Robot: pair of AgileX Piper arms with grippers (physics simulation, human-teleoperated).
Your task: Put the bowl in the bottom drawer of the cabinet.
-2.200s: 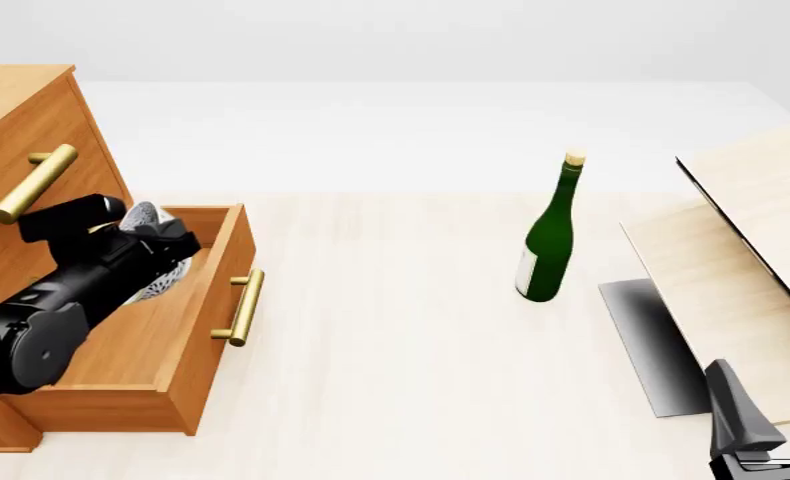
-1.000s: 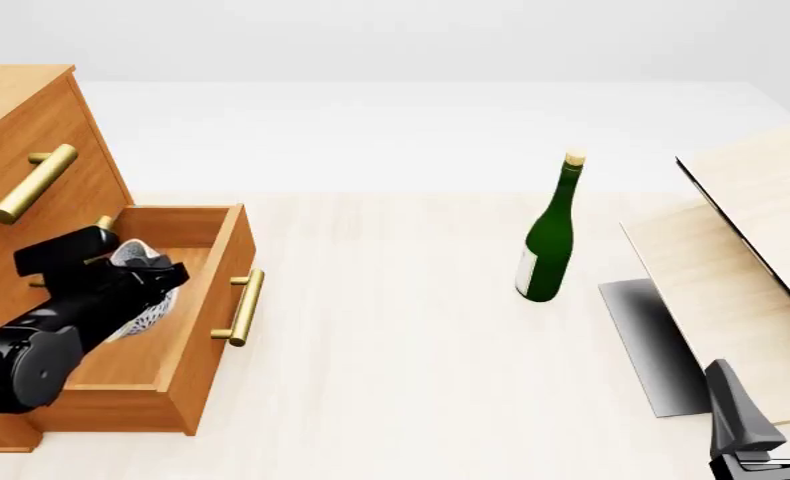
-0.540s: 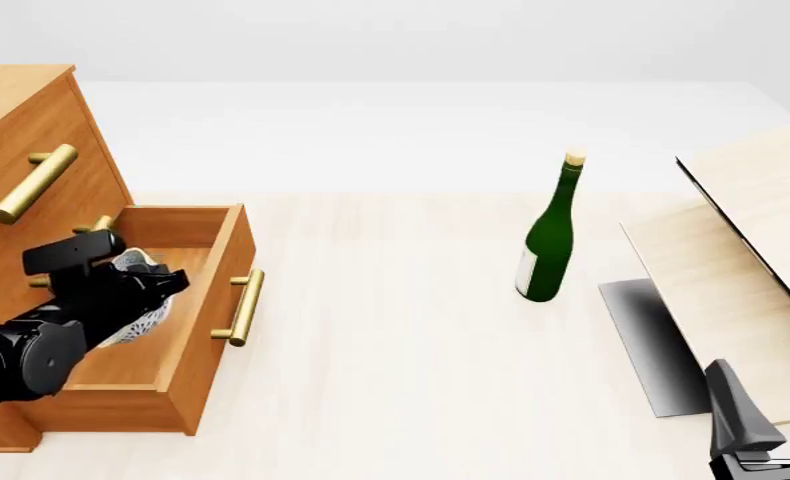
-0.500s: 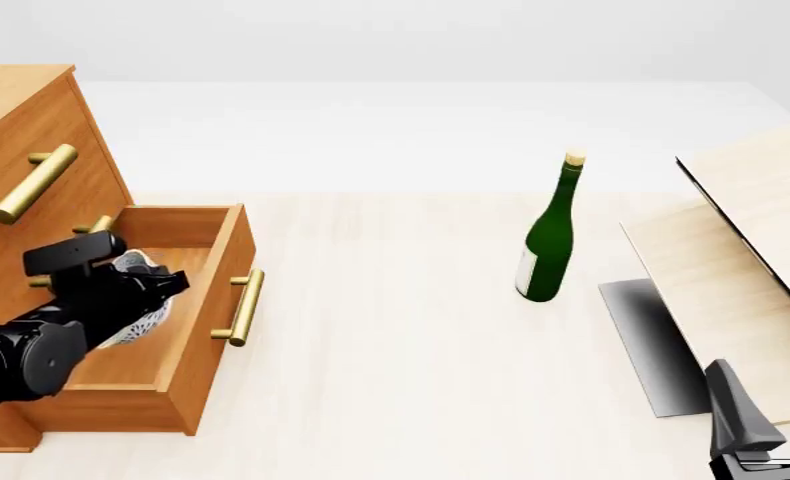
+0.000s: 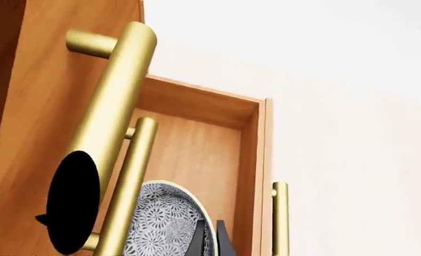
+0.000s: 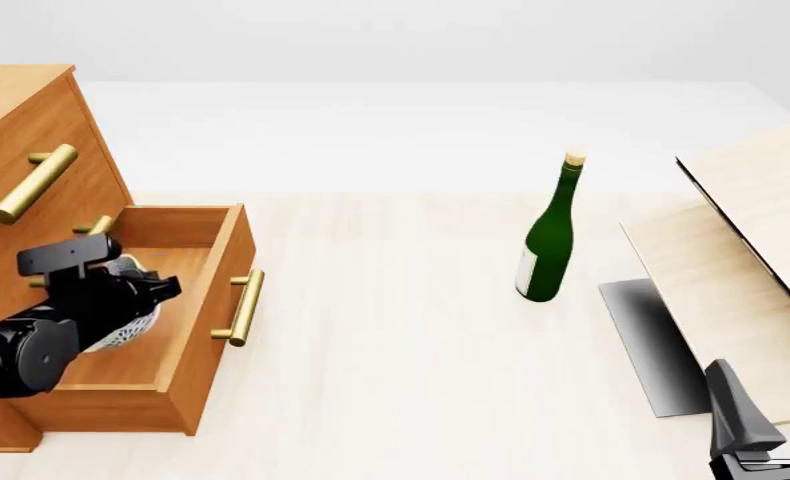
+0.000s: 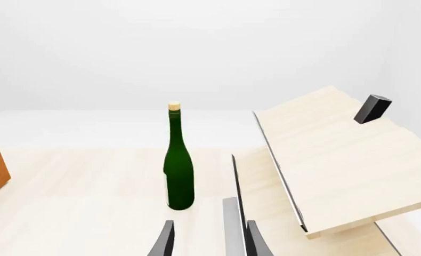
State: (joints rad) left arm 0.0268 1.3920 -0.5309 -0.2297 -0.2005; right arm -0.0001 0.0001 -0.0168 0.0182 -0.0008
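The cabinet (image 6: 28, 120) stands at the far left with its bottom drawer (image 6: 222, 300) pulled out. My left gripper (image 6: 148, 288) reaches down inside the drawer, shut on the rim of the speckled white bowl (image 6: 126, 325). The left wrist view shows the bowl (image 5: 164, 226) held on edge, close to the drawer's floor (image 5: 196, 149), with the dark fingertips (image 5: 221, 244) pinching its rim. Whether the bowl touches the floor is hidden. My right gripper (image 6: 769, 392) rests open at the near right corner, far from the drawer, and holds nothing (image 7: 210, 242).
A green wine bottle (image 6: 546, 245) stands upright right of the table's middle. Pale wooden boards (image 6: 755, 240) lean at the right over a grey mat (image 6: 649, 340). The upper drawers' brass handles (image 5: 111, 117) jut out just above the left gripper.
My left gripper has sunk lower and slightly leftward into the bottom drawer, carrying the bowl with it. The right arm, bottle and boards have stayed still.
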